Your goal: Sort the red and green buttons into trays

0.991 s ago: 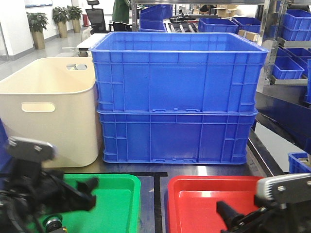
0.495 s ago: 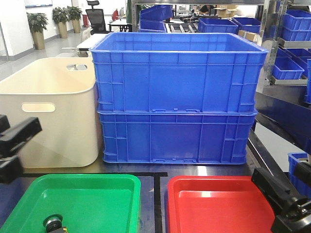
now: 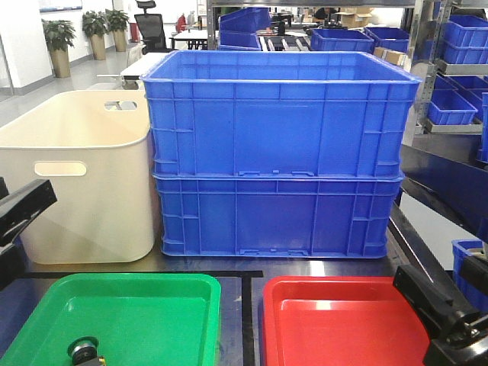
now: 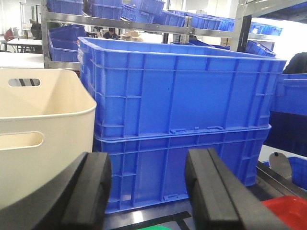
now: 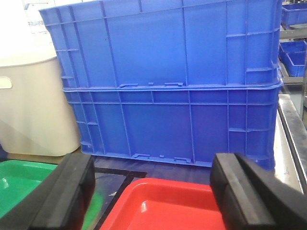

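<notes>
Button (image 3: 82,351), cap colour unclear, lies at the near edge of the green tray (image 3: 152,286); red tray (image 3: 335,288) beside it appears bare; left gripper (image 4: 148,191) and right gripper (image 5: 151,191) spread, carrying nothing.

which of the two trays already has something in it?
The green tray, on the left in the front view. A button sits at its near edge, cap colour not visible. The red tray beside it shows only bare floor.
</notes>
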{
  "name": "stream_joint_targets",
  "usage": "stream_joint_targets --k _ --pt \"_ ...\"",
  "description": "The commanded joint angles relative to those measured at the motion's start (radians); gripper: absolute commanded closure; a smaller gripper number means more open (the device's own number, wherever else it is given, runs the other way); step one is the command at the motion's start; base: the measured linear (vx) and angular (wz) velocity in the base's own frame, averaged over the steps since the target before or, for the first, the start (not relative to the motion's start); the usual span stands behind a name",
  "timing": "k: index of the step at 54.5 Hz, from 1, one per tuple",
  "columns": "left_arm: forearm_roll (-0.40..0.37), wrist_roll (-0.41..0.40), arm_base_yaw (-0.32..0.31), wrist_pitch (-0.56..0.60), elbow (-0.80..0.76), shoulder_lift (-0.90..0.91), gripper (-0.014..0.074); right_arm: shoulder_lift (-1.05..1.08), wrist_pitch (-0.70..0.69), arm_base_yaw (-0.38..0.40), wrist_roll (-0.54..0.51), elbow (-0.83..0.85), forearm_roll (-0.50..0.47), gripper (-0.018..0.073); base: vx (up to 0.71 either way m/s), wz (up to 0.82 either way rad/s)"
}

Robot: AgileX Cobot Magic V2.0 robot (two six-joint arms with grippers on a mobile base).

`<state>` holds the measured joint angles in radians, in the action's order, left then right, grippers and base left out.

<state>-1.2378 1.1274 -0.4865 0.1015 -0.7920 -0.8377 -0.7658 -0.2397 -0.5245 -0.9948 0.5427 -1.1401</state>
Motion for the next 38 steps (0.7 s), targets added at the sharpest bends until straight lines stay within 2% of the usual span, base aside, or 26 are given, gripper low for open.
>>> stream_joint_targets --k 1,15,18,23,24,27,29,30,32,35,36,38 --pt "0.009 -0.001 -0.006 0.017 -0.034 0.004 0.0134 0.005 -0.037 0.001 -0.008 0.03 0.023 -0.0004 0.0 0.0" --pt "0.023 -0.001 -0.006 0.006 -0.034 0.008 0.0136 0.005 -0.037 0.001 -0.008 0.03 0.023 -0.0004 0.0 0.0" --pt "0.074 -0.009 -0.006 -0.013 -0.034 0.021 0.0146 0.005 -0.037 0.001 -0.008 0.03 0.023 -0.0004 0.0 0.0" --pt "0.237 -0.086 -0.006 -0.041 -0.034 0.042 0.0203 0.005 -0.037 0.001 -0.008 0.03 0.023 -0.0004 0.0 0.0" --pt "0.268 -0.123 -0.006 -0.047 -0.034 0.046 0.0226 0.005 -0.037 0.001 -0.008 0.03 0.023 -0.0004 0.0 0.0" --pt "0.429 -0.252 -0.006 -0.062 -0.034 0.059 0.0309 0.005 -0.037 0.001 -0.008 0.03 0.023 -0.0004 0.0 0.0" --pt "0.558 -0.387 -0.006 -0.079 -0.034 0.069 0.0372 0.005 -0.037 0.001 -0.008 0.03 0.023 -0.0004 0.0 0.0" --pt "0.604 -0.408 -0.006 -0.083 -0.034 0.072 0.0395 0.005 -0.037 0.001 -0.008 0.03 0.023 -0.0004 0.0 0.0" --pt "0.752 -0.561 -0.006 -0.117 -0.034 0.082 0.0461 0.005 -0.037 0.001 -0.008 0.03 0.023 -0.0004 0.0 0.0" --pt "0.951 -0.729 -0.006 -0.171 -0.034 0.098 0.0548 0.005 -0.037 0.001 -0.008 0.03 0.023 -0.0004 0.0 0.0" --pt "0.989 -0.826 -0.006 -0.195 -0.034 0.102 0.059 0.005 -0.037 0.001 -0.008 0.03 0.023 -0.0004 0.0 0.0" --pt "1.076 -0.939 -0.006 -0.236 -0.034 0.111 0.0605 0.005 -0.037 0.001 -0.008 0.03 0.023 -0.0004 0.0 0.0"
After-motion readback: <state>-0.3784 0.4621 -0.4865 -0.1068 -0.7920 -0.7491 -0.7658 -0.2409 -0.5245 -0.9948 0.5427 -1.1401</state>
